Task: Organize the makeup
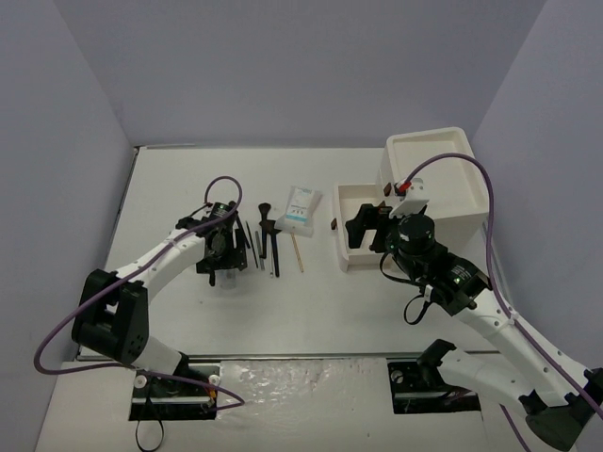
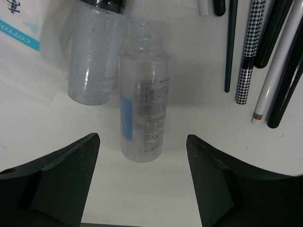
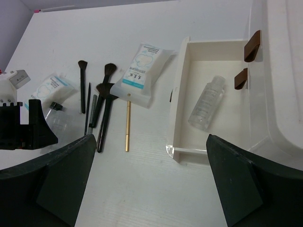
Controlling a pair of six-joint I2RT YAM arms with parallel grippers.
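Note:
The makeup lies on the white table. In the left wrist view a clear capless bottle (image 2: 144, 99) lies on its side, its base between my left gripper's (image 2: 142, 182) open fingers with a gap on each side. A black-capped clear bottle (image 2: 93, 56) lies beside it, against a white packet with blue print (image 2: 19, 33). Pencils and thin black brushes (image 2: 250, 52) lie to the right. From above, the left gripper (image 1: 221, 254) sits left of the brushes (image 1: 268, 235). My right gripper (image 3: 151, 182) is open and holds nothing, near the drawer's corner. Another packet (image 3: 142, 73) and a gold stick (image 3: 127, 125) lie by the drawer.
The big white box (image 1: 433, 174) stands at the back right with its drawer (image 3: 182, 94) pulled out. A clear bottle (image 3: 206, 103) lies in the drawer. Two brown knobs (image 3: 254, 45) show on the box front. Purple walls enclose the table.

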